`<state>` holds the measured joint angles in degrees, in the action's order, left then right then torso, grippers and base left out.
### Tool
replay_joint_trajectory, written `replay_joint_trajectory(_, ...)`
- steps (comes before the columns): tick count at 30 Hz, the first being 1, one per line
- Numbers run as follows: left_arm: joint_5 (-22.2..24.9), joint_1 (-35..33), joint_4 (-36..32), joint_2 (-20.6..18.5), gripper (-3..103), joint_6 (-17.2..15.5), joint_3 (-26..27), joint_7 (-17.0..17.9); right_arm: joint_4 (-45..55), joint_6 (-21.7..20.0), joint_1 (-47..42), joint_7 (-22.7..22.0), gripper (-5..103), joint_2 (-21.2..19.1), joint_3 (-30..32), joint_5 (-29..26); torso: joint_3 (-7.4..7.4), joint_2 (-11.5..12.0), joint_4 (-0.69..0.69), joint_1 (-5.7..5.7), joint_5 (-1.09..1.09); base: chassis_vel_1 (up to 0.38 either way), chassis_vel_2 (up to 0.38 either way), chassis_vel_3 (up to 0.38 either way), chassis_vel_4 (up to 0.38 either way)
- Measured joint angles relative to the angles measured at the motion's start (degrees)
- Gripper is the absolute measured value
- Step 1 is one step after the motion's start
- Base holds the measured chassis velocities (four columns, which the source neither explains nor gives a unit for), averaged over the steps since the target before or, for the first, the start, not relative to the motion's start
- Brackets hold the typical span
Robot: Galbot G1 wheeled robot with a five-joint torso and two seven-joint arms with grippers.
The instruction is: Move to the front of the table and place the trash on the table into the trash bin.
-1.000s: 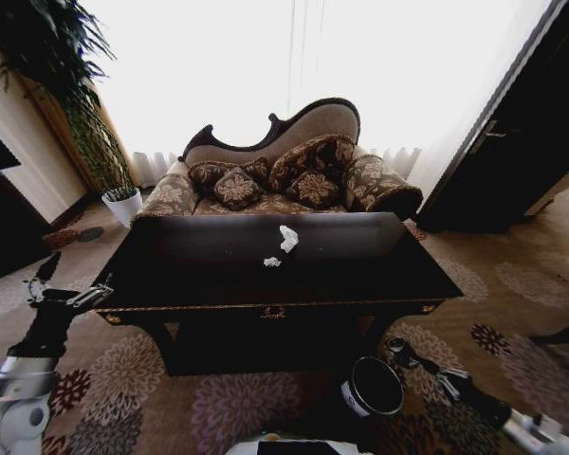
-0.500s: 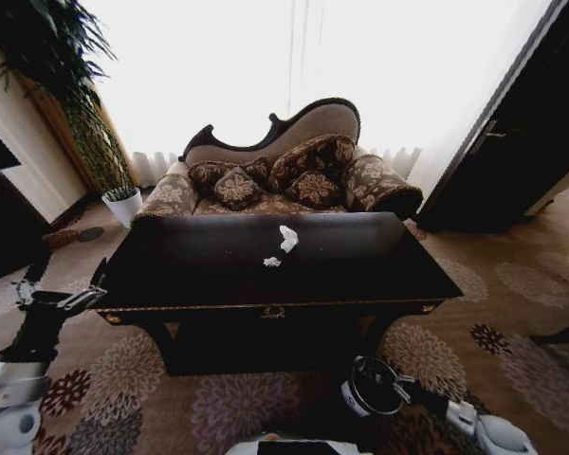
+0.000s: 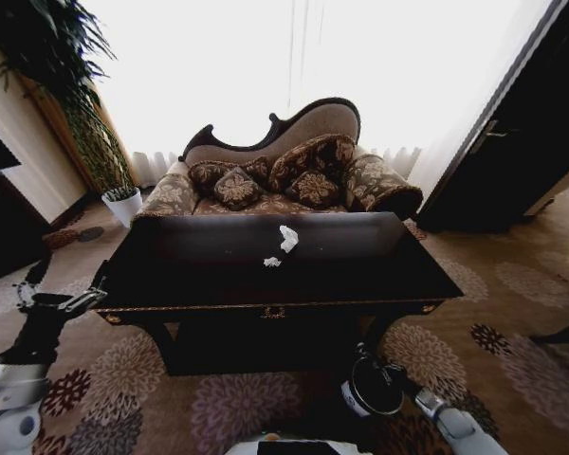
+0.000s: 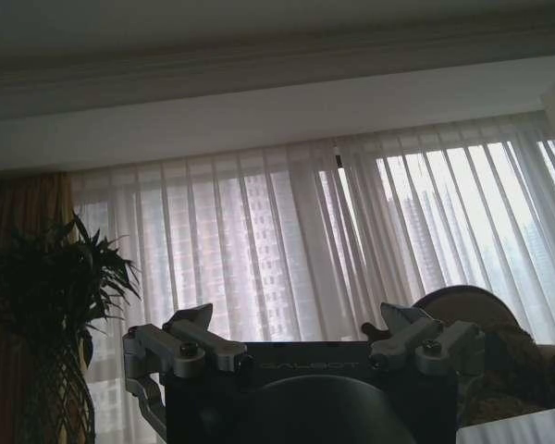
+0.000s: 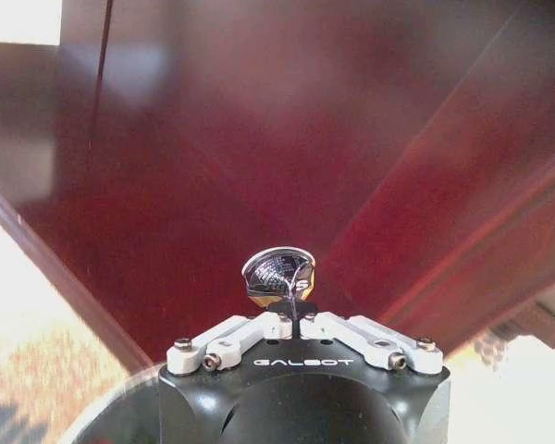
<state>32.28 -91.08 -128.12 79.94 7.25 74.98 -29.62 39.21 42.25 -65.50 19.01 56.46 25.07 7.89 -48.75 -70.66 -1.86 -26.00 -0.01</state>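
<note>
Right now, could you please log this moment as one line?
right tool: shut on wrapper, above bin | left tool: open, beside table | paper: on table

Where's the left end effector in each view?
Head view: left end effector lower left, beside the glossy black table's corner.
Left wrist view: bottom centre, open, against white curtains.
Right wrist view: faces dark red wood; right end effector grips a shiny wrapper.
Shared landmark: curved-back patterned sofa.
</note>
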Motion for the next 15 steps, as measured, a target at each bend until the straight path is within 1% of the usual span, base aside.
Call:
replay_joint_trajectory(2,0.0,0.0,0.0,0.0,100,0.0,0.1,0.0,-0.9,-0.1,0.4,-0.1,0,-0.1,0.0,0.4,0.00,0.0,0.01,0.00,0.00,0.000,0.000,0.000,0.000)
replay_joint_trajectory(5,0.0,0.0,0.2,-0.1,100,0.1,0.1,0.0,-4.9,-1.2,2.1,-1.8,0,-0.7,-0.4,2.1,0.00,0.0,-0.01,0.00,0.00,0.000,0.000,0.000,0.000)
replay_joint_trajectory(7,0.0,0.1,0.2,-0.1,100,0.1,0.1,0.0,-5.4,-1.3,2.3,-2.0,0,-0.8,-0.4,2.5,0.00,0.0,-0.01,0.00,0.00,0.000,0.000,0.000,0.000)
replay_joint_trajectory(9,-0.4,0.1,0.2,0.3,100,0.2,-0.4,0.0,-9.1,-1.9,3.9,-2.4,0,-1.0,-0.7,5.1,0.00,0.0,0.00,0.00,0.00,0.000,0.000,0.000,0.000)
replay_joint_trajectory(13,-0.6,0.2,0.1,0.6,100,0.2,-0.7,-0.1,-11.1,-2.5,4.3,-2.8,0,-1.1,-1.7,5.7,0.00,0.0,0.00,0.00,0.00,0.000,0.000,0.000,0.000)
replay_joint_trajectory(15,-0.8,0.1,0.1,0.6,100,0.3,-0.7,-0.1,-12.6,-3.4,4.3,-4.2,0,-0.8,-3.4,5.5,0.00,0.0,-0.01,0.00,-0.01,0.000,0.000,0.000,0.000)
